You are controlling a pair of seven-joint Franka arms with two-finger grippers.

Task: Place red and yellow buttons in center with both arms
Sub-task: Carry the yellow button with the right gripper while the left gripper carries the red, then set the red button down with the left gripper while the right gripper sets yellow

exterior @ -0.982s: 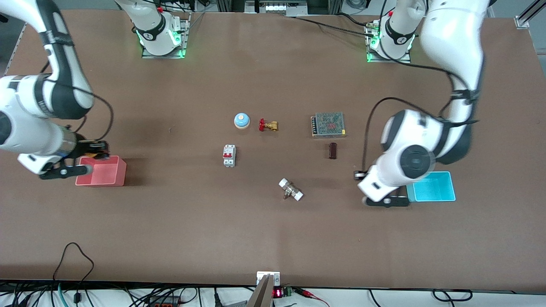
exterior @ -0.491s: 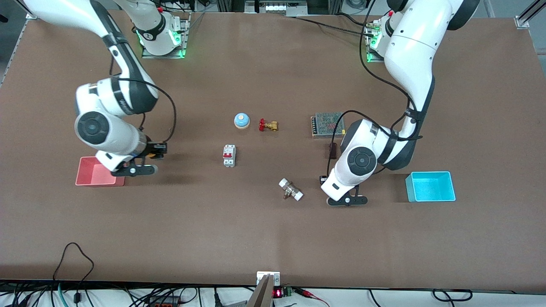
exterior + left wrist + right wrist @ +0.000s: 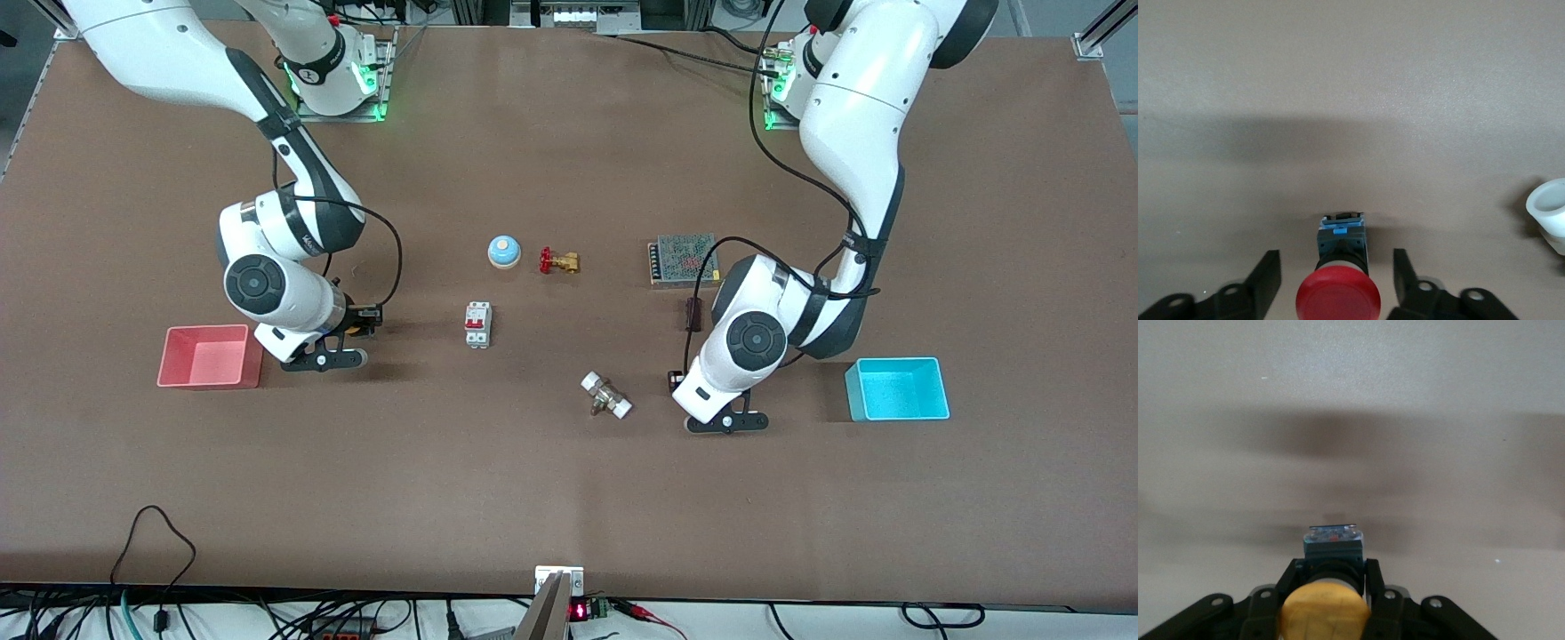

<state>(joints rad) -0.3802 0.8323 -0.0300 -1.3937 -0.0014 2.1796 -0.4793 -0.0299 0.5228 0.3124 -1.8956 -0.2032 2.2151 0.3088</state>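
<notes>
The red button (image 3: 1339, 299) stands upright on its base on the brown table between my left gripper's (image 3: 1337, 283) open fingers (image 3: 1269, 279), touching neither. In the front view the left gripper (image 3: 681, 382) is low beside the white-ended fitting, and the button is hidden under the arm. My right gripper (image 3: 1331, 587) is shut on the yellow button (image 3: 1325, 612), gripping its black base. In the front view the right gripper (image 3: 364, 322) is over bare table between the pink bin and the circuit breaker. The center (image 3: 542, 356) is bare brown table.
A blue bell (image 3: 504, 252), a brass valve (image 3: 558, 261), a circuit breaker (image 3: 478, 324), a white-ended fitting (image 3: 606, 396), a mesh power supply (image 3: 683, 259) and a dark block (image 3: 693, 313) lie mid-table. The pink bin (image 3: 209, 380) and the cyan bin (image 3: 898, 411) stand at the table's two ends.
The right arm has carried the yellow button from over the pink bin toward the middle. The left arm came in from the cyan bin, then hardly moved in the last half second.
</notes>
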